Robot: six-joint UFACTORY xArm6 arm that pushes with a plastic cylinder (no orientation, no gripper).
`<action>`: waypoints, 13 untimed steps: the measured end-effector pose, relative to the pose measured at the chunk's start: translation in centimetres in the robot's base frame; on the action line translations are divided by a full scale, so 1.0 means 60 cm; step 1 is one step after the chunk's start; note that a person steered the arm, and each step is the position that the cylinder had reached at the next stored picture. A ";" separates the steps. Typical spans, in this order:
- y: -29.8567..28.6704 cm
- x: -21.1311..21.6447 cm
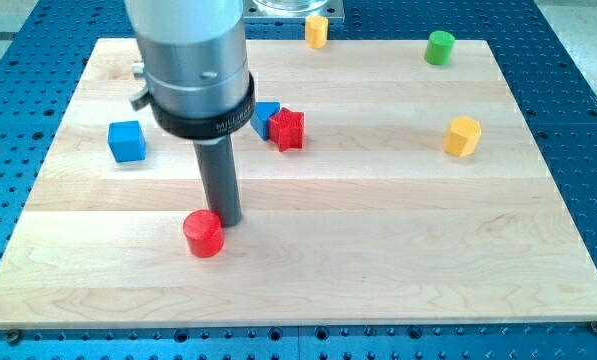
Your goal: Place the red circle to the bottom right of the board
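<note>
One red circle [204, 233] nearest, my tip [227, 221] touching its upper right; one red star [288, 128], two blue blocks [127, 140], two yellow [462, 136], one green [439, 47]

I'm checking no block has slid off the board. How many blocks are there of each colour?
Red: 2, the circle beside my tip and a star-like block
Blue: 2, a cube and one partly hidden
Yellow: 2
Green: 1
Total: 7
</note>
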State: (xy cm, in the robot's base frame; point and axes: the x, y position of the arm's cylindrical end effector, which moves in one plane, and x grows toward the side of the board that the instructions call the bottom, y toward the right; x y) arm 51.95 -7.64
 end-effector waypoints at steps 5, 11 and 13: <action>0.096 0.106; 0.202 0.051; 0.376 0.131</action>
State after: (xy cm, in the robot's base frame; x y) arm 59.80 14.91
